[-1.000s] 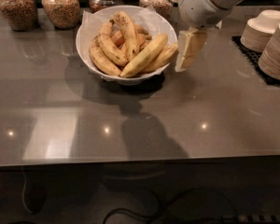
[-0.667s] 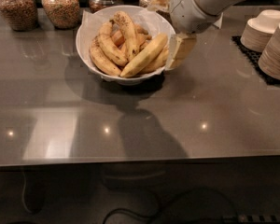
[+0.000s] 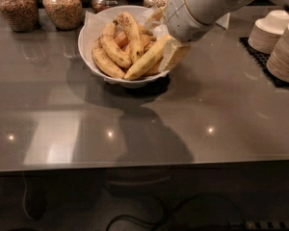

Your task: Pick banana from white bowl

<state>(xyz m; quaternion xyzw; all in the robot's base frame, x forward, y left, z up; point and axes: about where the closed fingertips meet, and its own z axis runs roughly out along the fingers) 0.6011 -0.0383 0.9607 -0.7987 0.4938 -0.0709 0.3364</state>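
The grey counter (image 3: 144, 129) is running nearest the camera, below and in front of the gripper (image 3: 176, 57), which is hanging at the right rim of the white bowl (image 3: 83, 42). It is partly open, though the arm's housing is hiding much of it. The banana (image 3: 147, 59) is lying in the bowl just left of the gripper as the camera sees it, its far end seemingly touching it. Its long axis is slanting from the near rim up and back toward the gripper, so the grasp is probably needing to cross that diagonal. Speckled bananas (image 3: 111, 49) are lying further left, stacked cream bowls (image 3: 274, 32) well to the right, and jars (image 3: 62, 6) beyond
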